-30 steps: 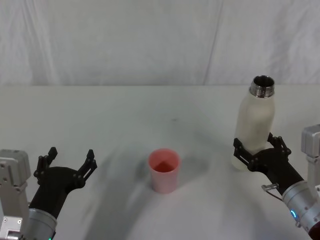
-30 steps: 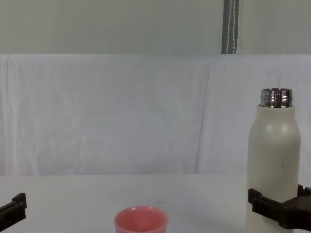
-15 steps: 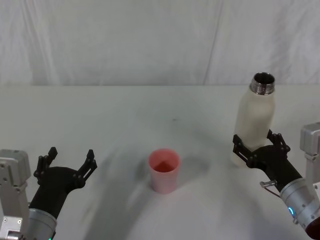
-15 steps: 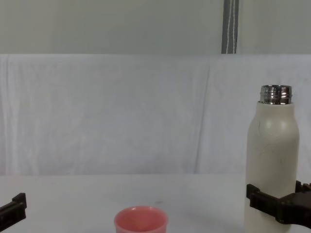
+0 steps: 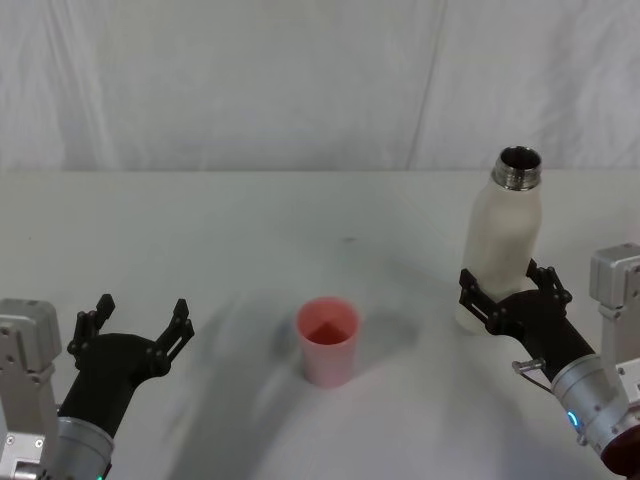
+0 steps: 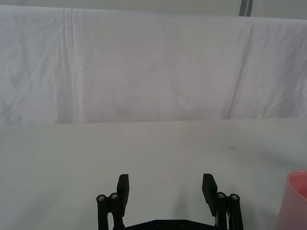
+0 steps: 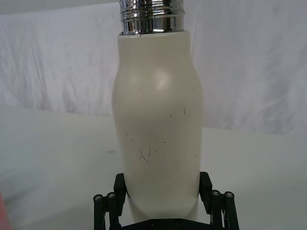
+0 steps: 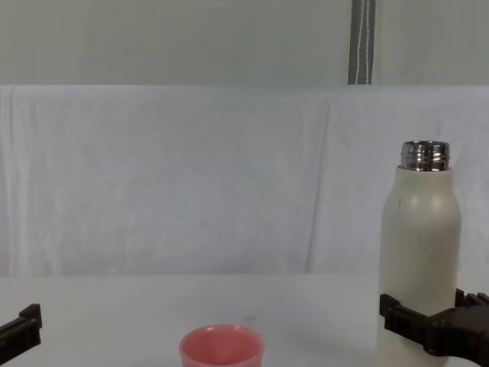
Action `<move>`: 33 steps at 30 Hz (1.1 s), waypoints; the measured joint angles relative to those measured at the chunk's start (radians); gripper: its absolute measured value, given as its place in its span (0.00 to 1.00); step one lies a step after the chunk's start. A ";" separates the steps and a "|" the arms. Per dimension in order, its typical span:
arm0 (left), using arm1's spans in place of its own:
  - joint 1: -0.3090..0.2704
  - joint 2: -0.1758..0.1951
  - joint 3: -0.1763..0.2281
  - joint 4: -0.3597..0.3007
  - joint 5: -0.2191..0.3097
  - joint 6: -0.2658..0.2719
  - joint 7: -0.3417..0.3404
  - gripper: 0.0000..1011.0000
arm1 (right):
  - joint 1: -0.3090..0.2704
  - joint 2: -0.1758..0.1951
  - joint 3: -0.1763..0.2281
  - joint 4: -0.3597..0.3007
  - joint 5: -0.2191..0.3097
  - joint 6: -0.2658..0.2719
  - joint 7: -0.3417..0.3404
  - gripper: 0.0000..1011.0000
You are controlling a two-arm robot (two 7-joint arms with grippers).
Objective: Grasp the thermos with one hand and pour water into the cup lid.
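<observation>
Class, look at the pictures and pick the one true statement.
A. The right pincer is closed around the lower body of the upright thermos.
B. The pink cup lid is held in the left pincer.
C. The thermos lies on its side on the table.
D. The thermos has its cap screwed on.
A: the right pincer clasps the lower body of the upright, uncapped thermos, while the cup lid stands free on the table and the left pincer is open, holding nothing.

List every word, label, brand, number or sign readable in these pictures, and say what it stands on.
None: no text can be read.
Thermos: plain cream body with only small scratches, bare steel neck.
Cup lid: plain pink, no print.
Right gripper and left gripper: no markings legible.
</observation>
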 joint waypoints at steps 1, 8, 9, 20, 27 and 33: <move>0.000 0.000 0.000 0.000 0.000 0.000 0.000 0.99 | 0.001 0.000 0.000 0.002 0.000 0.000 0.000 0.94; 0.000 0.000 0.000 0.000 0.000 0.000 0.000 0.99 | 0.002 -0.003 0.000 0.013 0.000 -0.004 0.000 0.94; 0.000 0.000 0.000 0.000 0.000 0.000 0.000 0.99 | 0.000 -0.004 -0.001 0.014 0.000 -0.004 0.000 0.94; 0.000 0.000 0.000 0.000 0.000 0.000 0.000 0.99 | -0.003 -0.003 -0.001 0.015 -0.001 -0.002 0.000 0.94; 0.000 0.000 0.000 0.000 0.000 0.000 0.000 0.99 | -0.003 -0.002 -0.001 0.014 -0.001 -0.001 0.000 0.94; 0.000 0.000 0.000 0.000 0.000 0.000 0.000 0.99 | -0.003 -0.002 -0.001 0.014 -0.001 -0.001 0.000 0.94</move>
